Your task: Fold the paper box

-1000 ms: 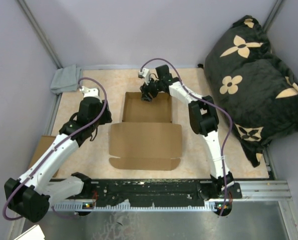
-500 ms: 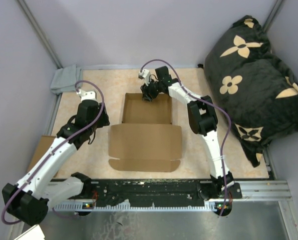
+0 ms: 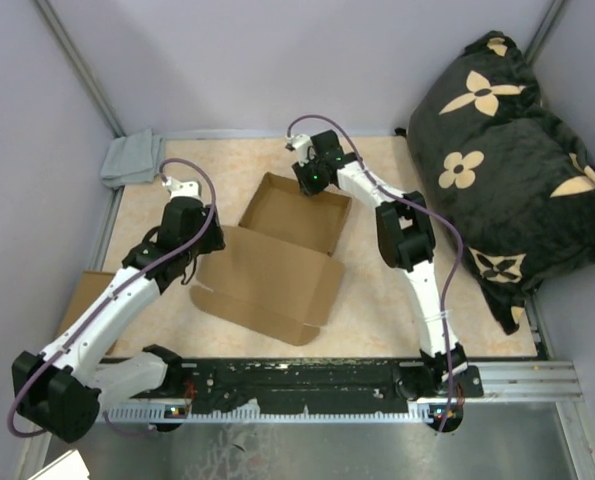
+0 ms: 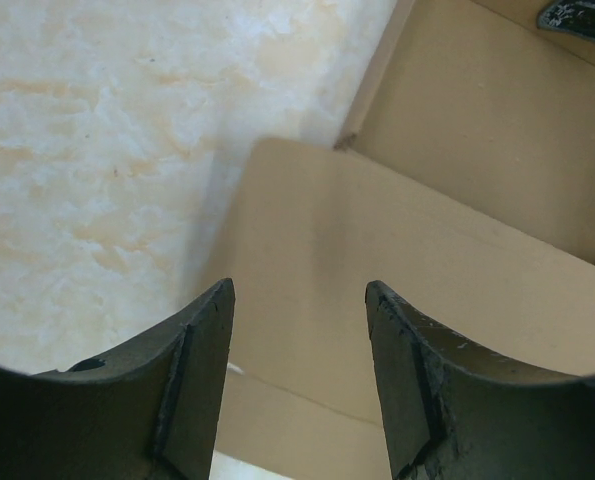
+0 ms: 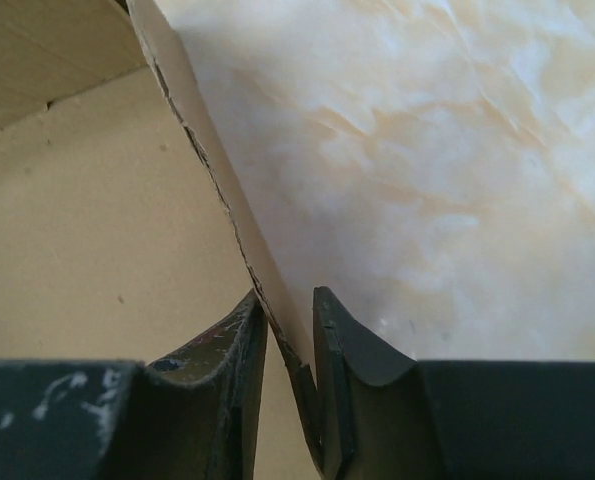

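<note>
The paper box (image 3: 267, 275) lies skewed on the table, its shallow tray at the back and its flat lid panel toward the front left. My right gripper (image 3: 312, 182) is at the tray's far wall. In the right wrist view its jaws (image 5: 289, 300) are pinched on that thin upright wall (image 5: 192, 110), one finger inside the tray and one outside. My left gripper (image 3: 199, 250) hovers at the lid panel's left edge. In the left wrist view it (image 4: 299, 300) stands open over the brown panel (image 4: 397, 260), with nothing between its fingers.
A grey cloth (image 3: 130, 158) lies in the back left corner. A black pillow with a tan flower print (image 3: 507, 150) fills the right side. A small cardboard rectangle (image 3: 77, 300) sits partly under the left arm. A black rail (image 3: 307, 385) runs along the front edge.
The right gripper has closed on the tray's far wall. The box has turned from square to skewed, its lid swinging toward the front left. The left arm shifted only slightly.
</note>
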`<state>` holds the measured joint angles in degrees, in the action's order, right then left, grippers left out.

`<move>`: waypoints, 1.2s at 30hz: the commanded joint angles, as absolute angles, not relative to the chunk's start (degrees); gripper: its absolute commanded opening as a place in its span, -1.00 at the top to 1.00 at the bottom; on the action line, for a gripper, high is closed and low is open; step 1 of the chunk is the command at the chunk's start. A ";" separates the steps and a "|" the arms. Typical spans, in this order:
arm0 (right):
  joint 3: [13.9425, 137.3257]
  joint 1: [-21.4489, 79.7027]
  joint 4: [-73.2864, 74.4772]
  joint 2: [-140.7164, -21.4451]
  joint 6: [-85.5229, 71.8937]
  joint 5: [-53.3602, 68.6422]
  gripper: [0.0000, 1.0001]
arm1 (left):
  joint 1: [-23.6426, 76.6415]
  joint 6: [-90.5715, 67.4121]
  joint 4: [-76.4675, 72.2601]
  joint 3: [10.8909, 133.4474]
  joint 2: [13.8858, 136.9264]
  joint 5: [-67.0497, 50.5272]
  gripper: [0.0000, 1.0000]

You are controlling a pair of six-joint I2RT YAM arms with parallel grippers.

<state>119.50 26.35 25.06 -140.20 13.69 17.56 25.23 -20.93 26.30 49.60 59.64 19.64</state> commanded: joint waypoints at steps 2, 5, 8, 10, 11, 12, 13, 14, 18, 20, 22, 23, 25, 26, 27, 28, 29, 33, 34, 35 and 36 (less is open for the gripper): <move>121.91 22.28 37.66 -137.05 3.97 6.17 0.56 | 24.93 -19.66 20.60 51.07 63.18 15.47 -0.23; 116.11 20.35 40.25 -132.47 -1.82 5.12 0.64 | 24.89 -19.16 18.47 52.43 66.49 13.46 -0.22; 104.11 20.18 40.60 -123.71 -9.70 7.62 0.84 | 24.95 -18.80 16.42 54.51 70.21 11.52 -0.22; 95.96 21.07 40.53 -117.99 -15.60 13.64 0.84 | 24.92 -18.52 14.92 55.97 72.48 10.25 -0.21; 91.36 22.29 39.87 -114.93 -17.28 17.57 0.75 | 24.96 -18.51 14.33 56.70 73.42 9.83 -0.21; 87.26 24.12 38.83 -111.41 -18.42 19.83 0.65 | 24.94 -18.54 13.99 57.55 74.36 9.52 -0.21; 83.96 26.81 37.65 -108.07 -18.88 21.95 0.55 | 24.95 -18.53 13.90 58.36 75.12 9.16 -0.21; 81.36 29.62 36.64 -105.19 -18.60 24.02 0.42 | 24.85 -18.57 13.74 59.06 75.81 8.71 -0.21; 80.81 37.19 40.06 -99.20 -16.84 24.28 0.14 | 24.91 -18.64 13.21 59.99 76.82 7.92 -0.19; 82.95 37.29 42.78 -97.62 -16.67 24.27 0.10 | 24.91 -18.63 12.66 59.30 76.43 7.69 -0.19; 85.33 37.27 45.04 -96.24 -14.63 22.65 -0.10 | 24.89 -18.60 12.65 58.56 75.86 8.01 -0.19; 86.29 37.27 46.72 -95.75 -13.07 21.04 -0.18 | 24.91 -18.55 12.78 58.27 75.41 8.50 -0.19; 87.36 36.84 48.30 -95.38 -8.79 18.45 -0.33 | 24.84 -18.55 13.38 57.61 74.61 9.88 -0.19; 87.41 36.37 48.36 -95.48 -7.64 16.70 -0.38 | 24.91 -18.93 13.70 57.20 74.06 11.01 -0.19; 87.81 35.81 47.63 -95.66 -7.03 15.60 -0.40 | 24.89 -19.15 13.79 56.65 73.48 11.85 -0.19; 88.36 35.17 46.88 -95.92 -6.78 14.68 -0.41 | 24.93 -19.36 13.78 56.16 72.81 12.46 -0.20; 87.09 33.40 44.40 -95.47 -7.40 15.19 -0.40 | 24.87 -19.69 13.65 55.68 72.17 13.08 -0.20; 74.38 24.11 21.03 -94.80 -19.77 40.77 0.94 | 24.87 -20.47 13.19 53.96 69.85 14.29 -0.20; 77.38 23.94 22.10 -98.63 -17.67 42.95 1.00 | 24.86 -20.49 13.30 53.82 69.44 14.61 -0.20; 83.23 25.31 28.91 -103.26 -12.49 40.25 1.00 | 24.85 -20.49 13.46 53.86 69.02 14.98 -0.20; 88.10 27.57 34.68 -106.54 -8.15 33.55 1.00 | 24.86 -20.51 13.71 53.92 68.55 15.52 -0.20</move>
<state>77.25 25.63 32.45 -96.90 -14.52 31.81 25.23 -19.73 14.59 54.24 71.00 12.88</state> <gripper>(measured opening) 0.017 0.599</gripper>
